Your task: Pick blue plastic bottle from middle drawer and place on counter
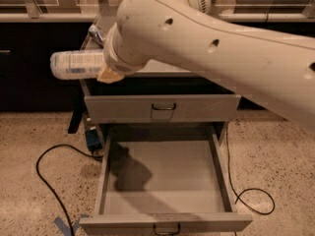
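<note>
Whitish bottle [74, 65]: lying sideways in the air by the counter [157, 69] left edge.
Gripper [109, 74]: pinching the bottle, largely hidden behind the arm [221, 48].
Drawer [165, 181]: standing open below.

hand [107, 72]: at the arm's [221, 48] end, over the cabinet's left front corner, clamped on the blue plastic bottle [76, 65]
blue plastic bottle: horizontal, airborne, pointing left
middle drawer [172, 181]: pulled open
upper drawer [162, 107]: closed
surface [152, 70]: mostly hidden behind the arm
</note>
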Robot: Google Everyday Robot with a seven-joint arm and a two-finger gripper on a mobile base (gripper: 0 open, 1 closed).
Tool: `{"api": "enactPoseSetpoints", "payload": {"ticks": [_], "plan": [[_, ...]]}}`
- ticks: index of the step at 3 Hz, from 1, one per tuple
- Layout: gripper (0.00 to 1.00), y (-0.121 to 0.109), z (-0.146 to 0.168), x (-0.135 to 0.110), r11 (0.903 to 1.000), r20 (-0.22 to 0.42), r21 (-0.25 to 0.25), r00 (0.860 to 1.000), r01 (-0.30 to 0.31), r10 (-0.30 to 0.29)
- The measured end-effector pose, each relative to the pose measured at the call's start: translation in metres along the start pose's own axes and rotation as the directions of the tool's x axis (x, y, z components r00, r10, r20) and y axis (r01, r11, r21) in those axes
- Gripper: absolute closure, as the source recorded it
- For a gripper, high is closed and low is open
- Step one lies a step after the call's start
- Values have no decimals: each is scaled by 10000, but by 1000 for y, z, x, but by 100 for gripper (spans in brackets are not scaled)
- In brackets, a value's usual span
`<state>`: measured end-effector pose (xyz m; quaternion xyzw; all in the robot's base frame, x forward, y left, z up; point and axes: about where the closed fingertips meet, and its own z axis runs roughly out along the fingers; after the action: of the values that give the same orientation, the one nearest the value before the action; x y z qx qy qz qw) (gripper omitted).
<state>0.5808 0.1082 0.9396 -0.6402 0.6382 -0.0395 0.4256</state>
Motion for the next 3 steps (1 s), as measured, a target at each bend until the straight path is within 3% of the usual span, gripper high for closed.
{"api": "enactPoseSetpoints", "payload": {"ticks": [1, 2, 3], "plan": [[100, -60, 26, 1, 9960, -620, 877, 9978, -194, 249], [100, -117, 47, 35, 9797, -1593, 1791, 9801, -896, 1188], [100, -159, 52, 86, 9410, -2630, 2896, 9308, -1749, 2539]]}}
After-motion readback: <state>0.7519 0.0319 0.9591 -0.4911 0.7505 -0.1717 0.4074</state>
